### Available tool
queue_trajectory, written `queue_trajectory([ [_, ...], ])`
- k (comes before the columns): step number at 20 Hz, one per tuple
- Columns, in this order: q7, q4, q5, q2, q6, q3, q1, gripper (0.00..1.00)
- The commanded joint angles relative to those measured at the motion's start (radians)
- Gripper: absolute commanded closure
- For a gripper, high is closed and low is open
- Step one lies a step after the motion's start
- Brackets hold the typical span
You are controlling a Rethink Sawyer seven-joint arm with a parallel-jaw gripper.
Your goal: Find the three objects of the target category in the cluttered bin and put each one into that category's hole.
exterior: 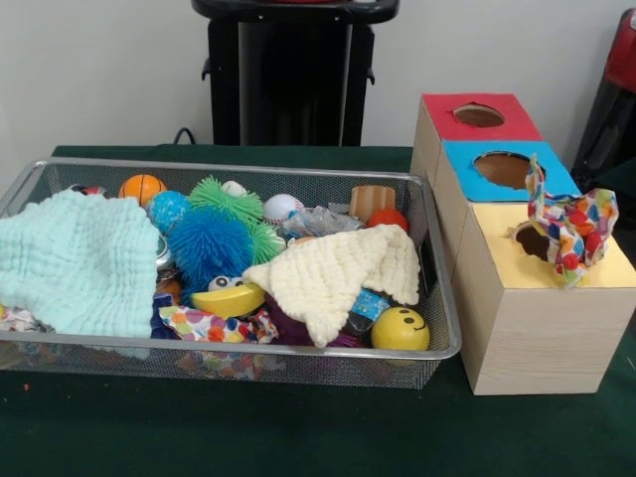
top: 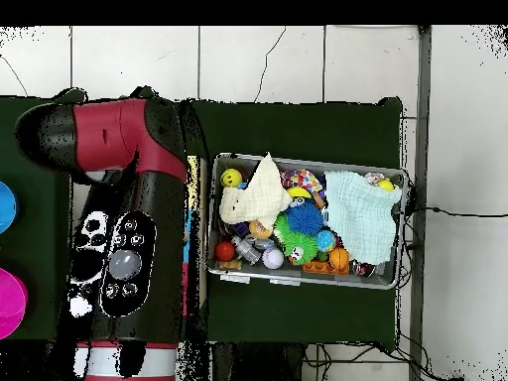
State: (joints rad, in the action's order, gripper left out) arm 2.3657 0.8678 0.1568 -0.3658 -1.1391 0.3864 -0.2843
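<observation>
The wire mesh bin (exterior: 248, 345) stands on the green table, full of toys; it also shows in the overhead view (top: 308, 281). One dotted fabric piece (exterior: 568, 227) stands crumpled on the yellow box top (exterior: 596, 273), at the right edge of the round hole (exterior: 533, 241), which it partly covers. A second dotted piece (exterior: 204, 325) lies at the bin's front, and in the overhead view one (top: 303, 181) shows at the bin's rim. My gripper shows at the right edge of the front view; the red and black arm (top: 124, 228) hides the boxes from above.
A mint-green cloth (exterior: 75, 260) covers the bin's left part and a cream cloth (exterior: 333, 273) lies over the middle right. Spiky balls, a yellow smiley ball (exterior: 399, 329) and other toys fill the rest. Blue-topped (exterior: 507, 171) and red-topped (exterior: 479, 116) holes lie behind the yellow one.
</observation>
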Motion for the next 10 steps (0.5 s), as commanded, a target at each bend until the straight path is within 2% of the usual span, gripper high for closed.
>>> queue_trajectory([
  [1, 0.008, 0.072, -0.003, 0.017, 0.072, -0.126, 0.04, 0.0],
  [10, 0.02, 0.038, -0.025, 0.053, 0.104, -0.119, 0.042, 0.0],
])
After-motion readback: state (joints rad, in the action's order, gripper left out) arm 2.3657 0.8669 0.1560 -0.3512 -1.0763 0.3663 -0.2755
